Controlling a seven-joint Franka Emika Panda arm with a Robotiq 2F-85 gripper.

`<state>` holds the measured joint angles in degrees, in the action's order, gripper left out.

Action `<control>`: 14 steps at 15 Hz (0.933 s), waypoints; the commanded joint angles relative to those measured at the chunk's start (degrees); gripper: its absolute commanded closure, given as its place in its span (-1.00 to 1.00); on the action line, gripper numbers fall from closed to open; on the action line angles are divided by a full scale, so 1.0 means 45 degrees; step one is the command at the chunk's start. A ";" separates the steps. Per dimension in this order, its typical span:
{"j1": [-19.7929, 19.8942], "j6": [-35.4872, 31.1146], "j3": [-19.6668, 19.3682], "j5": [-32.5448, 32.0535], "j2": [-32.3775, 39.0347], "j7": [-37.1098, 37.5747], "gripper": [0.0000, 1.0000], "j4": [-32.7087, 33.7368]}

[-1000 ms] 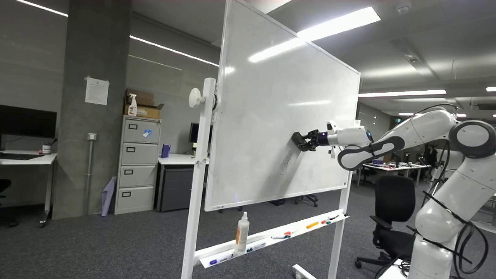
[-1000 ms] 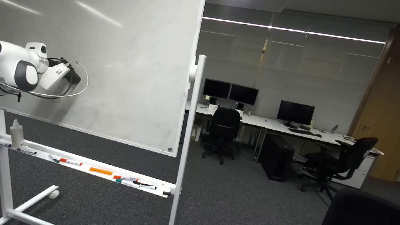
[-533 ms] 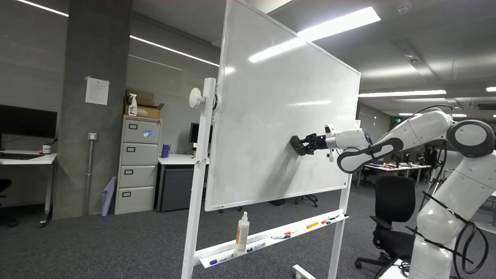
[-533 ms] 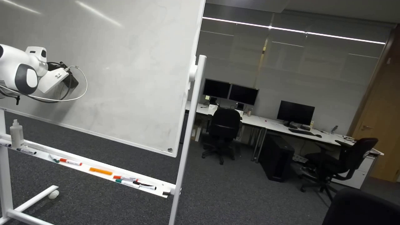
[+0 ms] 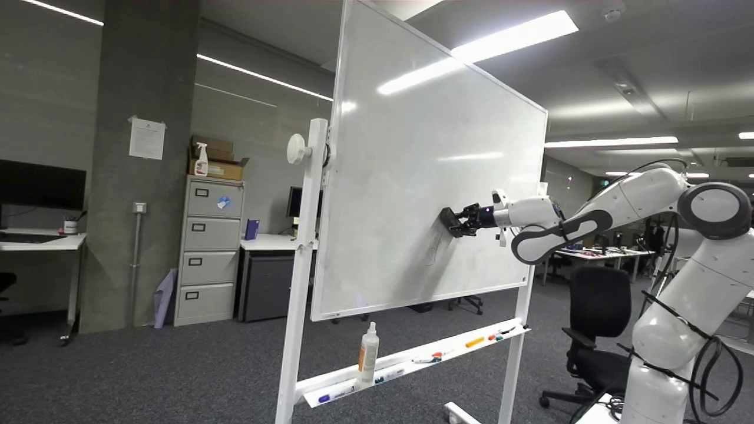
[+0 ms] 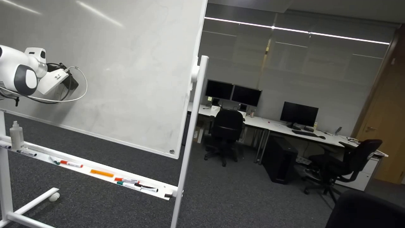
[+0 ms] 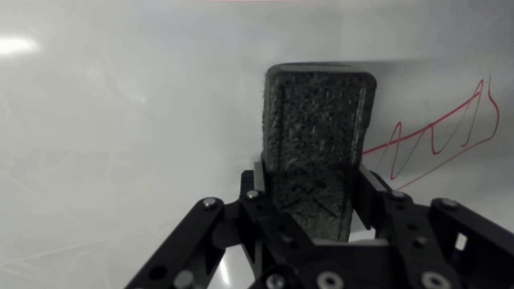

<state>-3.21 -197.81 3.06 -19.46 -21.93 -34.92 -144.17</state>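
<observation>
My gripper is shut on a black felt-like eraser, with a finger on each long side. The eraser is at the whiteboard, against it or very near; I cannot tell which. In the wrist view a red scribble lies on the board just right of the eraser, and one line runs up to its edge. The scribble shows faintly in an exterior view below the eraser. In an exterior view the gripper is mostly hidden behind the wrist and the white camera, but the eraser shows.
A white tray hangs under the board. It holds a spray bottle, several markers and an orange marker-like thing. A loose cable loops beside the wrist. An office chair stands behind the arm.
The gripper has moved a little down and sideways along the board with the eraser in it, mostly in the earlier half second. The scribble looks the same.
</observation>
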 commanded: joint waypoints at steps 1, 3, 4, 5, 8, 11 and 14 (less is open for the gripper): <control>-0.0026 0.0248 0.0644 0.0042 0.1019 -0.0088 0.40 0.0508; 0.0036 0.0262 0.1045 0.0066 0.1387 -0.0112 0.40 0.0535; 0.0049 0.0303 0.1198 0.0058 0.1534 -0.0119 0.40 0.0543; 0.0014 0.0366 0.1322 0.0058 0.1684 -0.0082 0.40 0.0534; 0.0140 0.0661 0.1734 0.0104 0.2194 -0.0110 0.40 0.0544; 0.0011 0.1109 0.1937 0.0028 0.2748 -0.0050 0.40 0.0593; -0.0191 0.1715 0.2041 -0.0014 0.3284 -0.0037 0.40 0.0672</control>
<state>-3.88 -192.88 12.08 -19.47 -11.95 -34.84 -144.18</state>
